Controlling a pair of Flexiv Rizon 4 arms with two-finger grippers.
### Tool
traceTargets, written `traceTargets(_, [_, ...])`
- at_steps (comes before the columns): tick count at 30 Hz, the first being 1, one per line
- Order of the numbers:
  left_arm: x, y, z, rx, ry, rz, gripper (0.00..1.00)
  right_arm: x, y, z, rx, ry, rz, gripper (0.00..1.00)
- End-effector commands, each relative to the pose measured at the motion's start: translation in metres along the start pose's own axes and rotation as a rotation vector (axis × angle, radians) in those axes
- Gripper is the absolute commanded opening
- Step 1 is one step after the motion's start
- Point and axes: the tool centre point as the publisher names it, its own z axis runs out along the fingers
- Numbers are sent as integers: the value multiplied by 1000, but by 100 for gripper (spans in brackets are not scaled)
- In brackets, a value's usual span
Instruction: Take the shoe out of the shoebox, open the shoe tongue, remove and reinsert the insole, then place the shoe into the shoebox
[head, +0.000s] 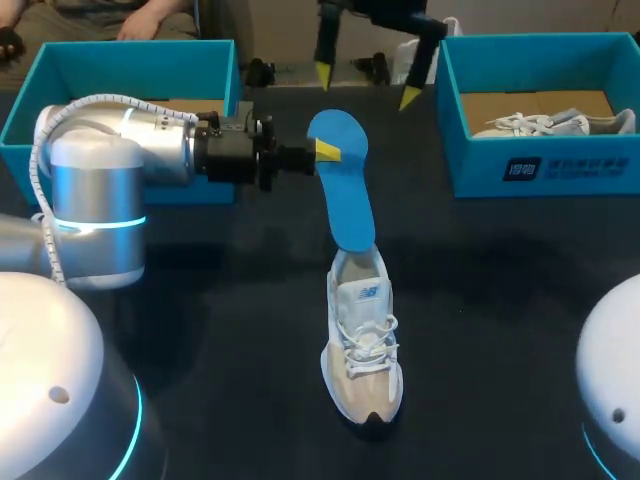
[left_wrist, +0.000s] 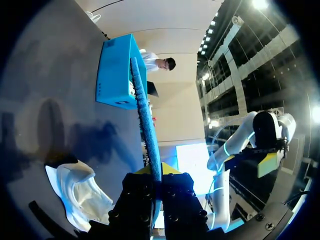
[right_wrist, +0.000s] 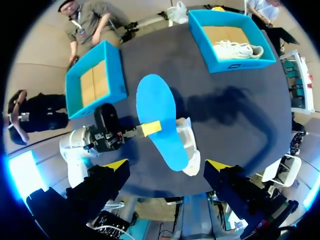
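- my left claw (head: 326, 150) is clamped on the blue insole (head: 345, 185). in the left wrist view the insole stands edge-on between the two black fingers, pinched from both sides.
- the insole hangs in the air over the middle of the bench (head: 500, 300), with its long axis running roughly 12 to 6 o'clock. the claw grips it near its far end, coming in from 9 o'clock.
- the insole's near end sits right over the heel opening of the shoe (head: 362, 350). i cannot tell whether it touches the shoe or dips inside.
- the shoe is a beige and white laced trainer standing on its sole at about 6 o'clock of the bench's middle. its toe points to 6 and its heel to 12.
- my right claw (head: 366, 85) hangs above the bench's far edge at 12 o'clock. its fingers are spread wide with nothing between them, and the yellow tips point down, well clear of the insole.
- the right shoebox (head: 540, 165) is at 2 o'clock, blue and open-topped, with a second shoe (head: 560, 122), white, lying in it.
- the left shoebox (head: 30, 110) is at 10 o'clock, partly behind my left arm, and its brown floor shows.
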Motion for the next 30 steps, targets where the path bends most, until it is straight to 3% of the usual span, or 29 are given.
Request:
traceTargets(1, [0, 1, 0, 1, -1, 0, 0, -21, 1, 1, 16, 481, -10, 100])
traceTargets(7, [0, 1, 0, 1, -1, 0, 0, -28, 10, 9, 69, 705, -28, 100])
traceTargets(20, [0, 1, 0, 1, -1, 0, 0, -32, 21, 22, 152, 871, -43, 100])
traceTargets(30, [0, 1, 0, 1, -1, 0, 0, -36, 24, 34, 164, 941, -35, 100])
